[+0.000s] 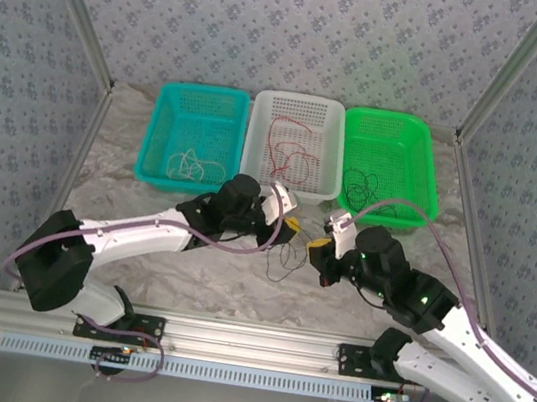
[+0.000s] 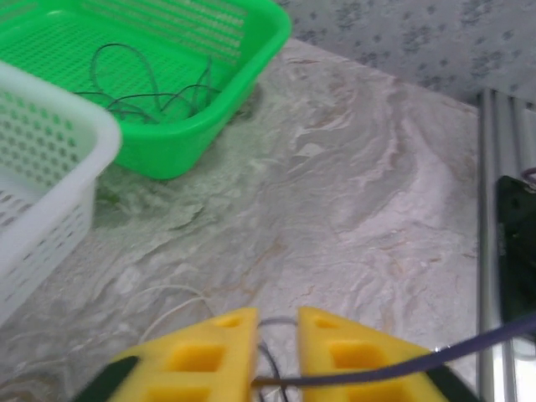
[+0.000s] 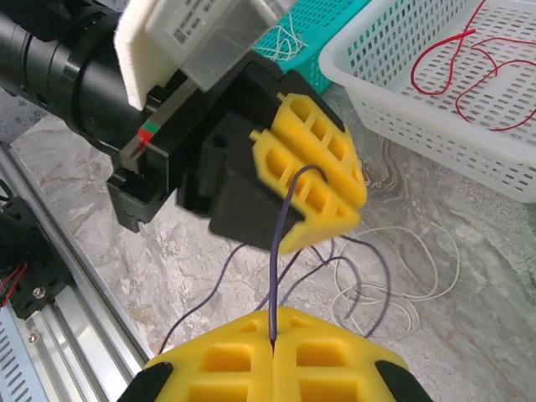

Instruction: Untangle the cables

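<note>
One pinch holds the dark cable (image 3: 276, 251): my left end effector (image 2: 276, 322) is still closing on it and right end effector (image 3: 274, 342) is shut on it, span straight between them, loops on the surface (image 3: 477, 343) below.

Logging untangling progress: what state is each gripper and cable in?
left gripper: still closing on the purple cable.
right gripper: shut on the same cable.
purple cable: stretched between both grippers, its slack looped on the table.
loose white cable: lying on the table, crossing the purple loops.
red cable: curled in the white basket.
black cable: curled in the green basket.
binned white cable: curled in the teal basket.
</note>
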Robot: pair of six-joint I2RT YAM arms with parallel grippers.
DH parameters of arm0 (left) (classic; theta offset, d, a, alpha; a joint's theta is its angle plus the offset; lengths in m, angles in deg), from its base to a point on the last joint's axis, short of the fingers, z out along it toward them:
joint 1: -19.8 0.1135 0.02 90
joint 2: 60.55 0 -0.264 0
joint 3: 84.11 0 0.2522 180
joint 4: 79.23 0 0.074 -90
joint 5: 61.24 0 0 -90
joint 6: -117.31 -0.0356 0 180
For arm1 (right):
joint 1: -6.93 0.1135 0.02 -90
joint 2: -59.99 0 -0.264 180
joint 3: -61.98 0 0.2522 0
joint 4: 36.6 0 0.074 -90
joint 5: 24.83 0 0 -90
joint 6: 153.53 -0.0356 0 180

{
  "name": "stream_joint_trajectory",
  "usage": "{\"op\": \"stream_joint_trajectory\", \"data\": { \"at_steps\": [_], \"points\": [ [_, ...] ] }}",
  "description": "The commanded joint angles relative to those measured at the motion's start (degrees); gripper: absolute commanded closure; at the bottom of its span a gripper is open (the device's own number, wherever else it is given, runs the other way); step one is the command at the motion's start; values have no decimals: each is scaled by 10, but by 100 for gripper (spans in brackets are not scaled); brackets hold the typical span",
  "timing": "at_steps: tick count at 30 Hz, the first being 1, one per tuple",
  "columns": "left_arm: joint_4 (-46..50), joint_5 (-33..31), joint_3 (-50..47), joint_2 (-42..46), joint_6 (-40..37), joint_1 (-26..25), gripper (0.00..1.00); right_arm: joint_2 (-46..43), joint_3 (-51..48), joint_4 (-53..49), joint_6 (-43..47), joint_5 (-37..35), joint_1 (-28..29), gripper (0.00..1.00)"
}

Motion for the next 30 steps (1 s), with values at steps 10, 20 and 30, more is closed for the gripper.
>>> {"op": "stream_joint_trajectory", "data": {
  "at_steps": [10,20,30],
  "points": [
    [78,-129,82,26,15,-36,100,11,-18,-12,-62,-90,-13,54],
    [129,-155,122,19,100,-52,100,12,-70,56,-116,-205,-9,49],
    [160,-186,114,81,116,-52,100,33,-79,-55,-185,-335,-10,67]
  ]
}}
